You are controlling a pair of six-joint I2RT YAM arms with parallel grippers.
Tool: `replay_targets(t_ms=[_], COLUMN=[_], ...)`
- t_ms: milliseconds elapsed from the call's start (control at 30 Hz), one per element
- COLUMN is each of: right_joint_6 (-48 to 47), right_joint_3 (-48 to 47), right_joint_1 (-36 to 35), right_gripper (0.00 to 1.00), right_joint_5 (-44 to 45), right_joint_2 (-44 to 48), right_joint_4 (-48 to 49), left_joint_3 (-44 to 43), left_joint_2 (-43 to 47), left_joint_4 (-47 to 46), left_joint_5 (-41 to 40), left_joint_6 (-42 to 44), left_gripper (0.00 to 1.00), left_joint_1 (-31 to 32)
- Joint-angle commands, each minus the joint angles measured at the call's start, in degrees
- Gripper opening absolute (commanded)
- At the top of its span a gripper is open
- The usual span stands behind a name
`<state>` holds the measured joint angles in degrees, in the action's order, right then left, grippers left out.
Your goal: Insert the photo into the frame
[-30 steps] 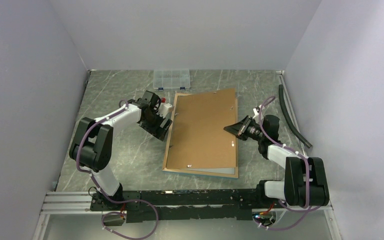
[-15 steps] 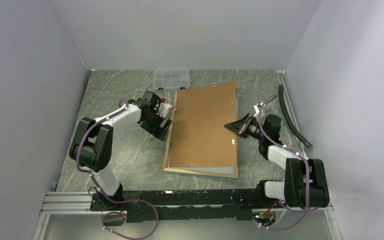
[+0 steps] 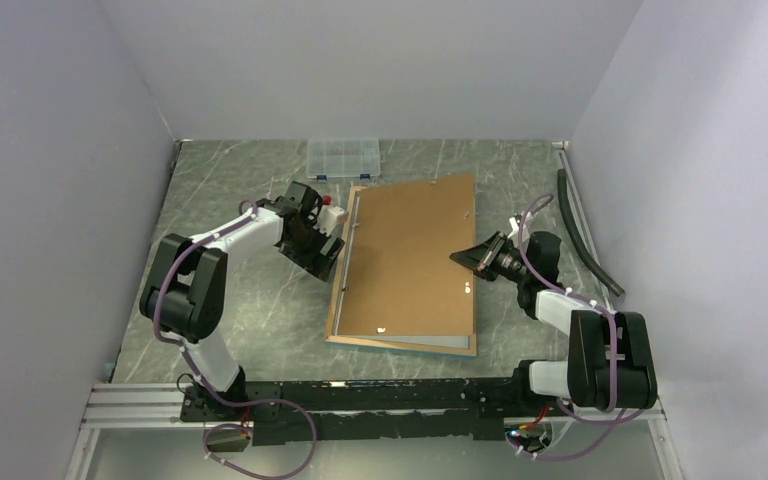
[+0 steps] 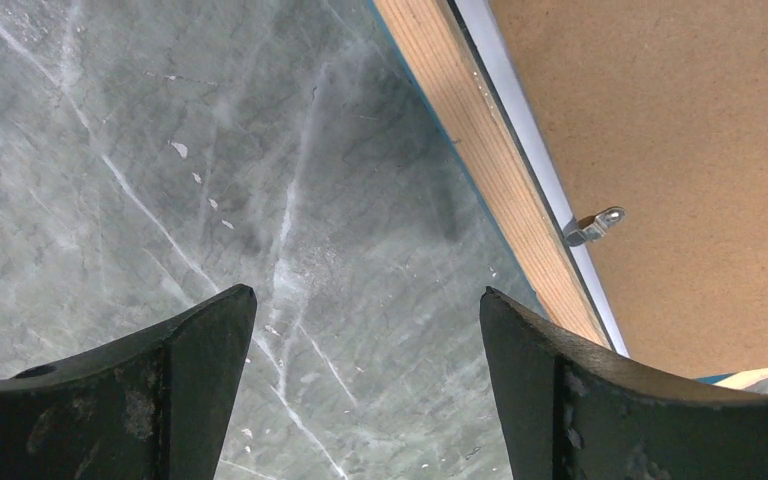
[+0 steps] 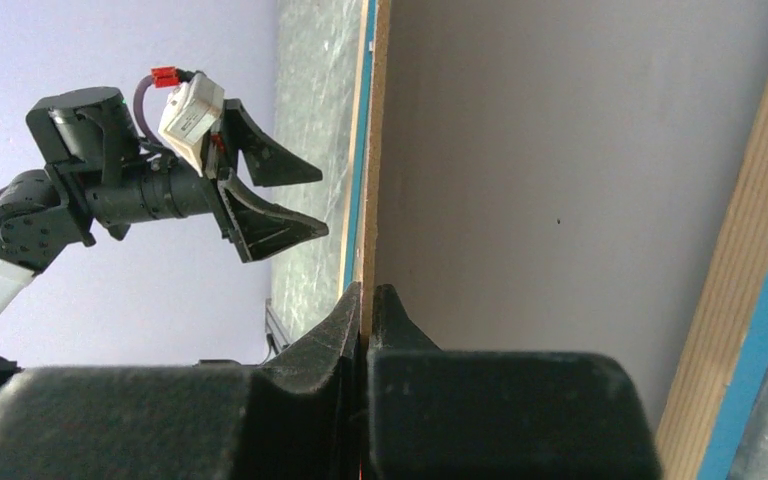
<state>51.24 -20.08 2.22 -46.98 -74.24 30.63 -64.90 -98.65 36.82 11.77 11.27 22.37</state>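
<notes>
1. Left gripper (image 3: pixel 327 251): jaws spread wide, holding nothing. It hangs over the bare marbled table (image 3: pixel 250 310), just beside the left rim of the frame and not touching it. In the left wrist view the left gripper (image 4: pixel 365 300) has only table surface between its fingers.

2. Frame (image 3: pixel 336 300): a large rectangle lying back side up in the middle of the table, between the two arms. The back of its narrow rim (image 4: pixel 490 160) is light wood; a thin blue line shows along the outer edge. A small metal tab (image 4: pixel 595 225) projects inward from the left rim.

3. Backing board (image 3: pixel 410 255): a thin brown sheet that covers nearly the whole frame opening. Its left edge lies along the frame's left rim. Its right edge (image 5: pixel 368 150) stands raised off the frame.

4. Right gripper (image 3: pixel 455 257): jaws closed on the right edge of the backing board, pinching it. The right wrist view shows the right gripper (image 5: pixel 365 300) with the board edge clamped between its fingertips.

5. Pale surface (image 5: pixel 560 180): a grey-white plane seen between the raised board and the frame's right rim. Whether it is the photo cannot be determined.
</notes>
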Motion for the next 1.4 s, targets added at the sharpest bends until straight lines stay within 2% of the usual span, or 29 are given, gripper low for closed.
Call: replay_targets(t_ms=[0,333,533,767,967,1367], right_joint_6=[-5.5,-4.3,-0.7,5.0,3.1,2.4], right_joint_3=[-0.4,-2.2,-0.5,-1.7,-2.7,-2.6], right_joint_1=[0.0,-0.1,0.0,-0.1,-0.4,-0.9], right_gripper=[0.00,0.00,0.00,0.00,0.00,0.00], right_joint_5=[3.2,3.4,0.7,-1.4,-0.8,0.1], right_joint_2=[2.0,-0.2,0.5,2.2,4.9,3.5], right_joint_4=[-0.5,-6.4,-2.5,-3.7,-8.2,-7.4], left_joint_3=[-0.3,1.7,2.5,3.5,3.6,3.3], left_joint_2=[-1.1,-1.7,-2.0,-1.5,-1.3,-1.7], left_joint_4=[-2.4,-5.7,-6.9,-7.6,-7.7,-7.6], left_joint_5=[0.7,-1.5,-2.2,-2.7,-2.6,-2.5], left_joint_6=[0.0,0.1,-0.2,-0.3,-0.4,-0.4], left_gripper=[0.88,0.88,0.88,0.87,0.87,0.87], left_joint_1=[0.5,1.0,1.1,1.1,1.2,1.3])
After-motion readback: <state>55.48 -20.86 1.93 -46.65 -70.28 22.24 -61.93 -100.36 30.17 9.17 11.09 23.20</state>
